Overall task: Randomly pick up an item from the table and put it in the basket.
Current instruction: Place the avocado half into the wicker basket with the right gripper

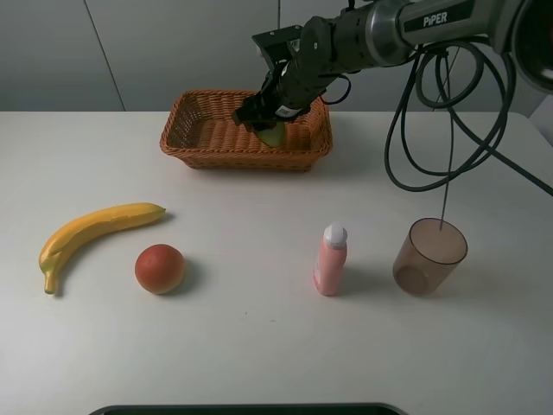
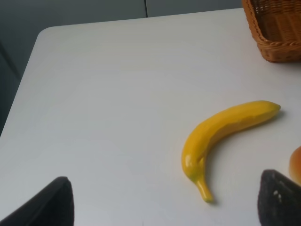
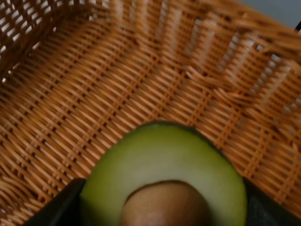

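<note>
The halved avocado (image 3: 162,176), with yellow-green flesh and a brown pit, sits between my right gripper's fingers, which are shut on it. In the exterior high view my right gripper (image 1: 268,121) holds the avocado (image 1: 273,135) just over the inside of the orange-brown wicker basket (image 1: 186,138) at the back of the white table (image 1: 259,346). The right wrist view shows the basket's woven floor (image 3: 94,94) close below. My left gripper (image 2: 164,202) is open and empty above the table (image 2: 117,94), near the banana; it is out of the exterior view.
A yellow banana (image 1: 91,233) and a round red-orange fruit (image 1: 160,269) lie at the front left. A pink bottle (image 1: 330,259) and a brown translucent cup (image 1: 429,256) stand at the front right. Cables hang from the right arm above the cup.
</note>
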Controlling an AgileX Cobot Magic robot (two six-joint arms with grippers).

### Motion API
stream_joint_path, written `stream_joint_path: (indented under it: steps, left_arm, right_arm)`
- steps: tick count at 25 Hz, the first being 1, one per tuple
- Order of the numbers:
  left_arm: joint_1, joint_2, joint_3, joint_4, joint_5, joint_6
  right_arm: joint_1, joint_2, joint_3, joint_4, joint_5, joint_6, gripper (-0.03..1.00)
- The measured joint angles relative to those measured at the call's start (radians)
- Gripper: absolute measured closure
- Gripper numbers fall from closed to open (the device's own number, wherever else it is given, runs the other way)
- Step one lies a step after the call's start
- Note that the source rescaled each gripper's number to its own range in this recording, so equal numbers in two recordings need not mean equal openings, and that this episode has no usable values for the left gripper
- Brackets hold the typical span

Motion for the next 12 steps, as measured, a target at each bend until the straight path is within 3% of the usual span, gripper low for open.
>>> stream_joint_path:
  steps: [6, 7, 9, 10, 12]
  left_arm:
    - [0.0, 0.0, 0.0, 0.0, 0.0, 0.0]
    - [0.0, 0.0, 0.0, 0.0, 0.0, 0.0]
    - [0.0, 0.0, 0.0, 0.0, 0.0, 0.0]
    - [0.0, 0.0, 0.0, 0.0, 0.0, 0.0]
    - [0.0, 0.0, 0.0, 0.0, 0.0, 0.0]
  right_arm:
    - [0.0, 0.0, -0.023, 0.002, 0.013, 0.0, 0.96]
    - [0.0, 0.0, -0.03, 0.004, 0.021, 0.0, 0.83]
    - [0.0, 0.0, -0.047, 0.013, 0.053, 0.0, 0.19]
    - [0.0, 0.0, -0.06, 0.015, 0.08, 0.0, 0.05]
    - [0.0, -0.004, -0.081, 0.019, 0.133, -0.002, -0.01]
